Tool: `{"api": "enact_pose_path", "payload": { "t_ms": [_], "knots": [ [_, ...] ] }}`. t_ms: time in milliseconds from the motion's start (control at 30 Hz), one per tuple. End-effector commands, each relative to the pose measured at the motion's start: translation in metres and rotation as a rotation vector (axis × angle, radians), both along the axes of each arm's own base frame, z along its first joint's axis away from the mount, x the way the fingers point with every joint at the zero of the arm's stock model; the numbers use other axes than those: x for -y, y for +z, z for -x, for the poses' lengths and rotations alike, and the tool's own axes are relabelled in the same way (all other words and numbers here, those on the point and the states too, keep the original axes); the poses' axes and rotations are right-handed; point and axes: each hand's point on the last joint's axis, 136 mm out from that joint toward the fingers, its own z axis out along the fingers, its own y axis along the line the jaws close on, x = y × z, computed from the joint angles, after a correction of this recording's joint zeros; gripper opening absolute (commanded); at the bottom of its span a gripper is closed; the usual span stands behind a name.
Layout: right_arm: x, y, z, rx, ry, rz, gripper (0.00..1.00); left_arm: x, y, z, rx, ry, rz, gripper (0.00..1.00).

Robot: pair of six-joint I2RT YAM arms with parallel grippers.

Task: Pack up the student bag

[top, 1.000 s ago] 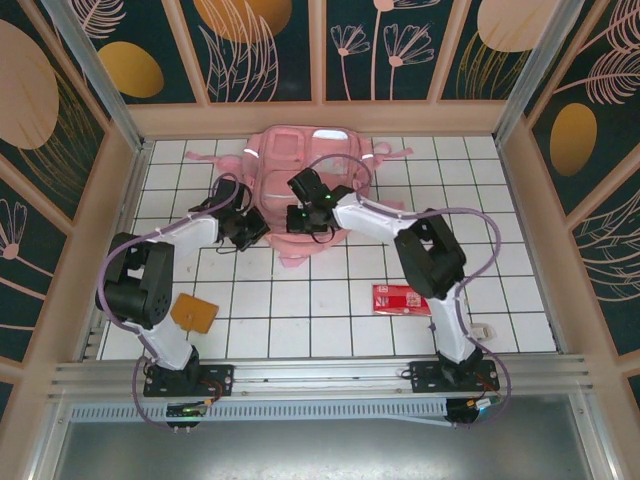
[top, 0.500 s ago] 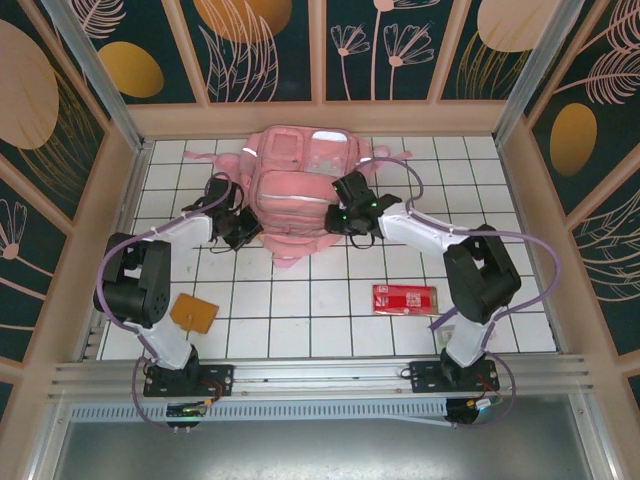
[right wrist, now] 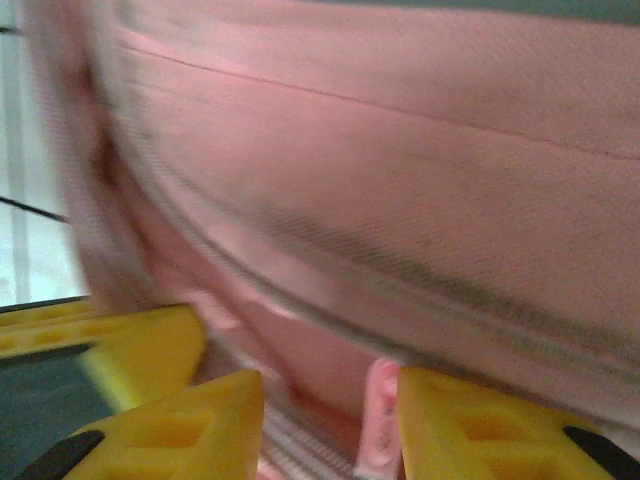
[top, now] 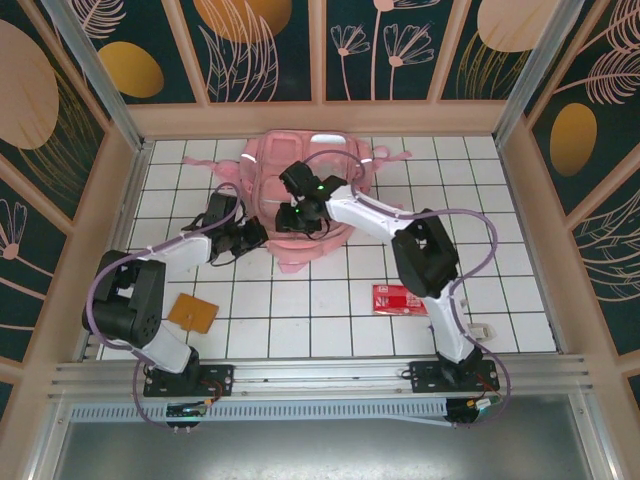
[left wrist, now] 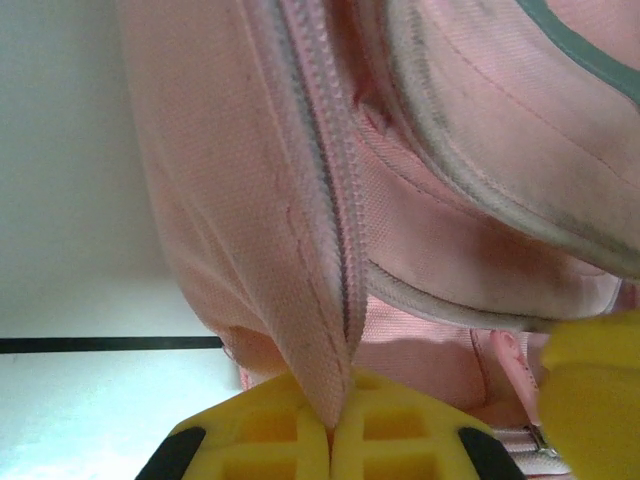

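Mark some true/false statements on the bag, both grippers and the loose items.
1. The left gripper is shut on a fold of the student bag. True.
2. The right gripper is clamped shut. False: its jaws stand apart against the bag.
3. The red packet lies on the table, outside the bag. True.
4. The orange card rests on top of the bag. False: it lies on the table, apart from the bag.
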Motion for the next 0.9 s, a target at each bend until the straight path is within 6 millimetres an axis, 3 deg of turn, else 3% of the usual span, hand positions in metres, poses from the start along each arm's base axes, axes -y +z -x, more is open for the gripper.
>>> {"api": "enact_pose_path", "payload": {
  "t_ms": [0, 133, 267, 467, 633, 733, 867],
  "knots": [
    [0.031, -0.028, 0.008, -0.049, -0.003, 0.213, 0.41, 0.005, 0.017, -0.012, 0.176, -0.071, -0.029, 0.0],
    [0.026, -0.044, 0.017, -0.1, 0.036, 0.248, 0.39, -0.001, -0.005, -0.005, 0.172, -0.069, -0.064, 0.0],
    [0.021, -0.051, 0.029, -0.154, 0.065, 0.261, 0.31, -0.002, -0.021, 0.002, 0.147, -0.06, -0.06, 0.0],
    [0.024, -0.049, 0.05, -0.203, 0.095, 0.33, 0.28, -0.006, -0.024, 0.001, 0.146, -0.041, -0.075, 0.0],
    [0.024, -0.054, 0.051, -0.209, 0.095, 0.343, 0.14, -0.008, -0.025, 0.0, 0.145, -0.036, -0.087, 0.0],
    [0.012, -0.046, 0.045, -0.182, 0.098, 0.29, 0.05, -0.008, -0.027, 0.001, 0.14, -0.031, -0.083, 0.0],
    [-0.002, -0.008, 0.018, -0.057, 0.036, 0.164, 0.0, -0.014, -0.029, 0.003, 0.137, -0.009, -0.107, 0.0]
  ]
}}
